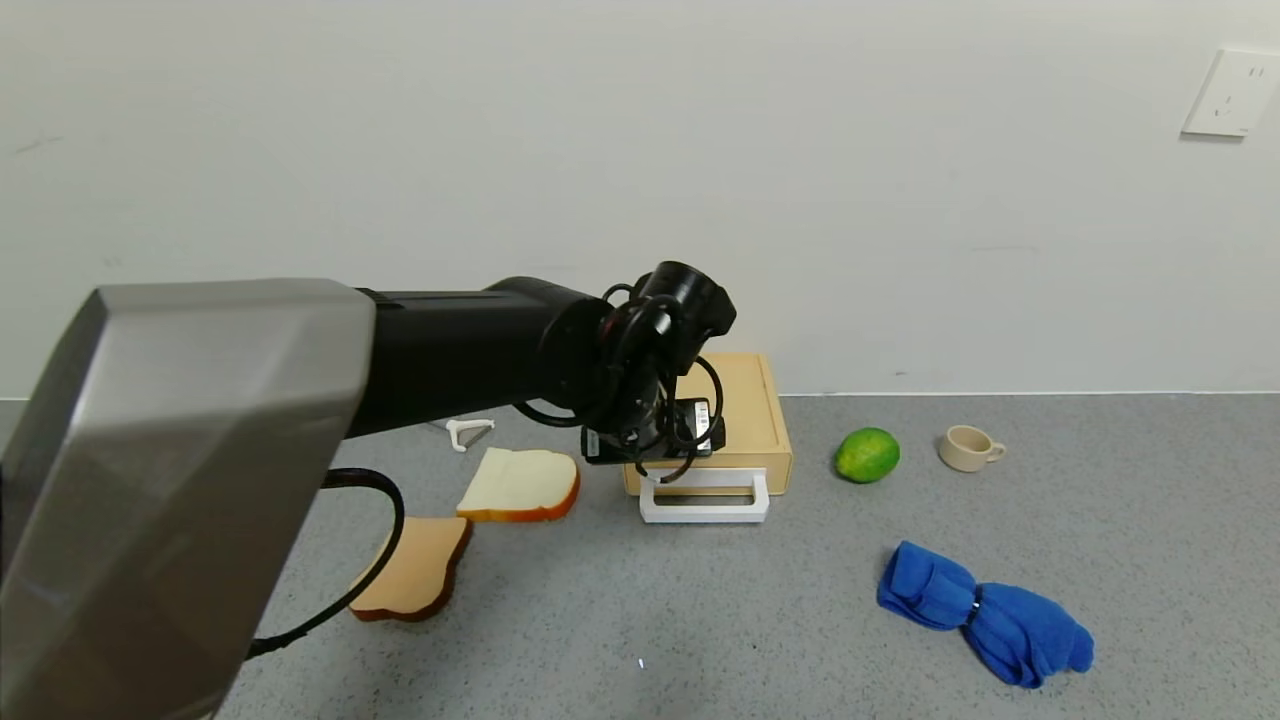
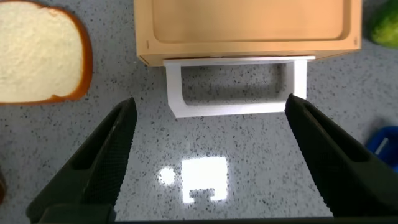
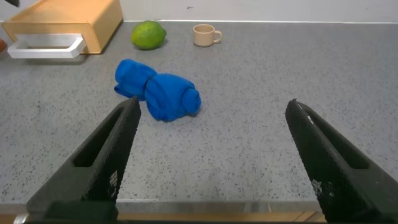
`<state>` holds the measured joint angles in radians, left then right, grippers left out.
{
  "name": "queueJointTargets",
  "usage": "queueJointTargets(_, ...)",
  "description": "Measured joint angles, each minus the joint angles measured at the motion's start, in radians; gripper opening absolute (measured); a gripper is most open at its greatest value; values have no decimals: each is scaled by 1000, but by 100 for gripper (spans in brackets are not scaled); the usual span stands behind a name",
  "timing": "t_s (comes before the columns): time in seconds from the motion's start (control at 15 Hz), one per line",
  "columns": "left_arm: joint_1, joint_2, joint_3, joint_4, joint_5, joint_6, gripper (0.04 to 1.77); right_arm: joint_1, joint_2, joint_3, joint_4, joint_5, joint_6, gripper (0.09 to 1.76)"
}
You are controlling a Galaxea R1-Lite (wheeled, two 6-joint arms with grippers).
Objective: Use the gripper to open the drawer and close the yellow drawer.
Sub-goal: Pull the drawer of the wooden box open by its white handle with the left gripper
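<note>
Drawer (image 2: 249, 28) closed; left gripper (image 2: 211, 155) spread wide before white handle (image 2: 236, 107), touching nothing; right gripper (image 3: 211, 155) spread, empty

No text, label, brand or number can be read anywhere. The black module (image 1: 655, 432) on the left arm's wrist, above the yellow drawer (image 1: 712, 425), carries a small pale sticker, but its marks are too small to make out.
</note>
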<state>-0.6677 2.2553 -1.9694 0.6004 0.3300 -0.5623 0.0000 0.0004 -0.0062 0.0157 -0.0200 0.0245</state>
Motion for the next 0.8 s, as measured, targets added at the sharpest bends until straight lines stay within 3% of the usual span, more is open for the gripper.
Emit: queueJointTargets(0.8,-89,150,-5,-149,124,-20,172,0,0,0,0,-1,0,171)
